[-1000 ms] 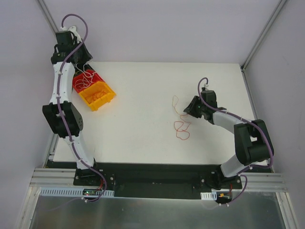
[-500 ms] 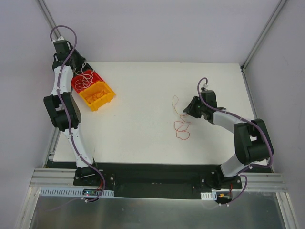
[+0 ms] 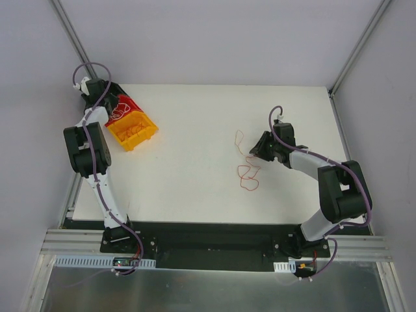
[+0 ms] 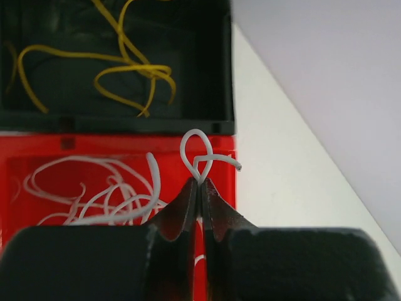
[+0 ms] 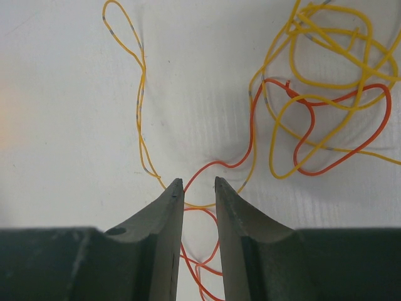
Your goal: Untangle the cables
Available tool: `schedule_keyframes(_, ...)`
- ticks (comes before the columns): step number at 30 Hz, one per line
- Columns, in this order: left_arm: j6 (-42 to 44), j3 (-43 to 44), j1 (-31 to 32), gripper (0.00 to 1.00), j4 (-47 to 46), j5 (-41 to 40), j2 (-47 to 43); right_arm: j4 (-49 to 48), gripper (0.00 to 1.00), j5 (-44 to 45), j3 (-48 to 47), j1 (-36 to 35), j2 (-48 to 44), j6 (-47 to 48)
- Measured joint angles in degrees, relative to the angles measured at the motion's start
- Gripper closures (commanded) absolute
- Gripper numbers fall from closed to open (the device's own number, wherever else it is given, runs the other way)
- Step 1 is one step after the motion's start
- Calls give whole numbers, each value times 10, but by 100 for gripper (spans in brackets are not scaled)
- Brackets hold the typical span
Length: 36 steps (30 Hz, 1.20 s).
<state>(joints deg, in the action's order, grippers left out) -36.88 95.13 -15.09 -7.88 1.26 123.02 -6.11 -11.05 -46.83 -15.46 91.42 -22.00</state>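
Observation:
My left gripper (image 3: pixel 109 99) is at the table's far left corner, over the back of the red bin (image 3: pixel 125 106). Its jaws (image 4: pixel 200 183) are shut on a small loop of white cable (image 4: pixel 193 148), above several white strands (image 4: pixel 106 197) lying in the red bin (image 4: pixel 37 147). On the table's middle right lies a tangle with a yellow loop (image 3: pixel 239 138) and red-orange loops (image 3: pixel 247 176). My right gripper (image 3: pixel 255 150) is at the tangle's right edge. Its jaws (image 5: pixel 195 182) stand slightly open, tips on the table, with a red-orange strand (image 5: pixel 220 164) and a yellow strand (image 5: pixel 143 119) between and beside them.
A yellow-orange bin (image 3: pixel 133 130) with thin strands sits in front of the red bin. In the left wrist view a dark bin (image 4: pixel 116 118) holding yellow cable (image 4: pixel 131 72) lies beyond the red one. The table's far edge is close to the left gripper.
The left arm has moved down, carrying the white cable from above the bins to the red bin's back. The right arm has barely moved.

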Motion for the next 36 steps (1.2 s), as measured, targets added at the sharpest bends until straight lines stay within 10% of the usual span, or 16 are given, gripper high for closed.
schedule_keyframes(15,-96,-63,0,98,-34,-53,-1,2,70,-3,-5,0,0,0)
schedule_keyframes(22,-102,-97,0,52,-9,-61,-47,2,70,-4,-5,0,0,0)
schedule_keyframes(36,-91,-194,9,31,36,15,-356,-8,67,-2,3,-1,-7,0)
